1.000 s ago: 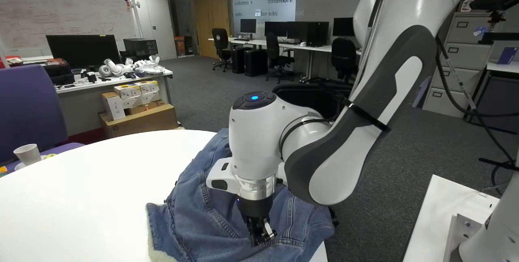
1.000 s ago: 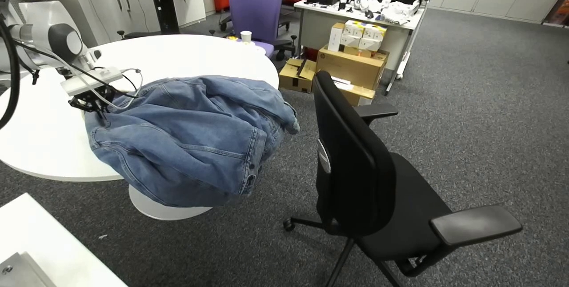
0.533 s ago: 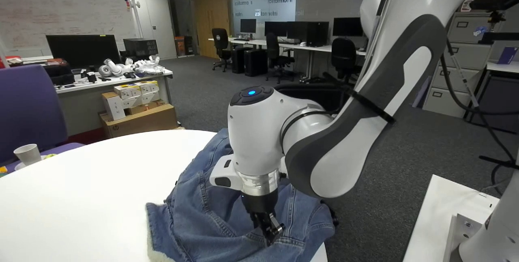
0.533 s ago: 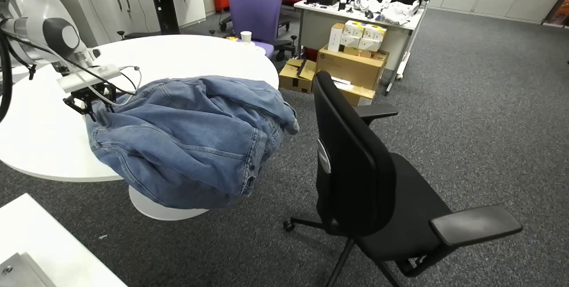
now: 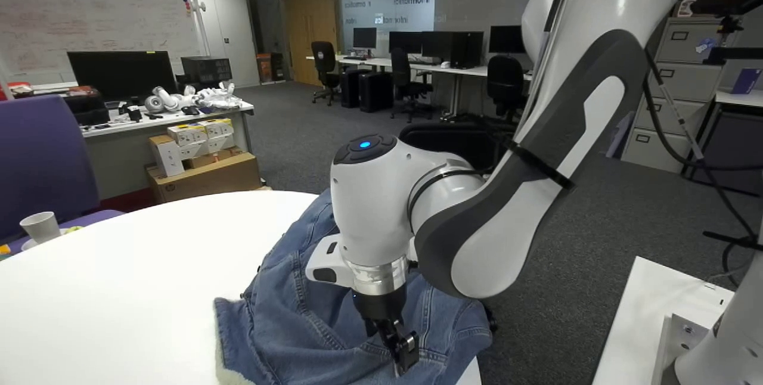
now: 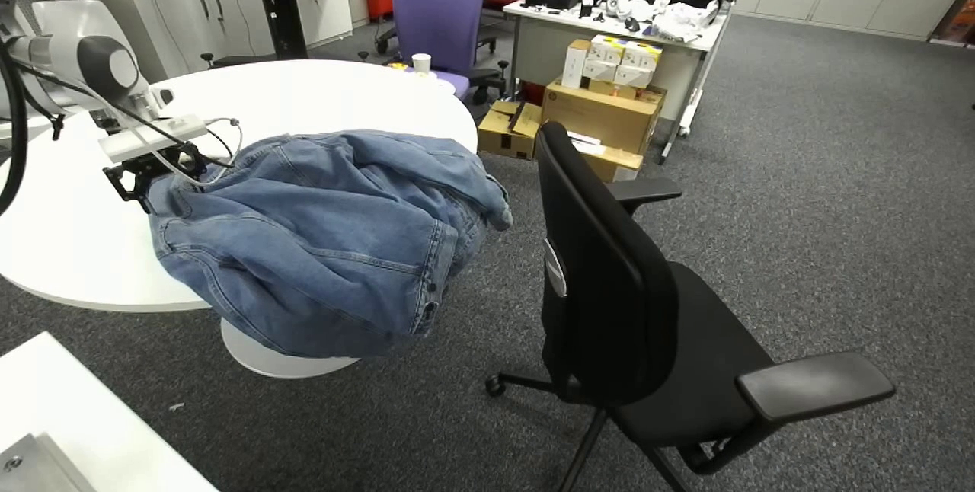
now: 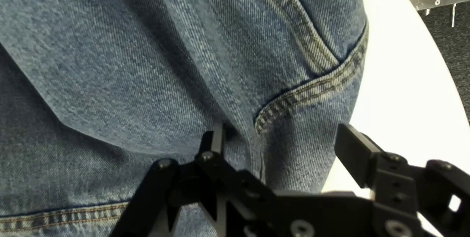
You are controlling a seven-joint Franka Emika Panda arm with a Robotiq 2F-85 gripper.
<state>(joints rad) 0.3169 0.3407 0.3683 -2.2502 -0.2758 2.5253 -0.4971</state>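
Note:
A blue denim jacket (image 5: pixel 286 337) lies rumpled on a round white table, part of it hanging over the edge (image 6: pixel 320 248). Pale fleece lining shows at one end of it. My gripper (image 7: pixel 281 128) points down at the jacket, its jaws spread wide with nothing gripped between them. In the wrist view, one of the fingers (image 7: pixel 217 139) reaches into a denim fold beside a stitched seam; the opposite one stands by the jacket's border, against the white tabletop. Whether either tip touches cloth I cannot tell. Both exterior views show the gripper (image 6: pixel 172 191) low at the jacket's near-arm end.
The round table (image 5: pixel 119 289) carries the jacket. A black office chair (image 6: pixel 609 286) stands close to the hanging cloth. Behind the table are a purple chair (image 6: pixel 438 12) and a white cup (image 6: pixel 421 62). Cardboard boxes (image 6: pixel 602 111) sit by a cluttered desk. Cables (image 6: pixel 137 119) loop around the wrist.
The fingers were together on the denim a second ago and have since spread apart. The hand lifted slightly, then came down a little. The jacket has hardly shifted.

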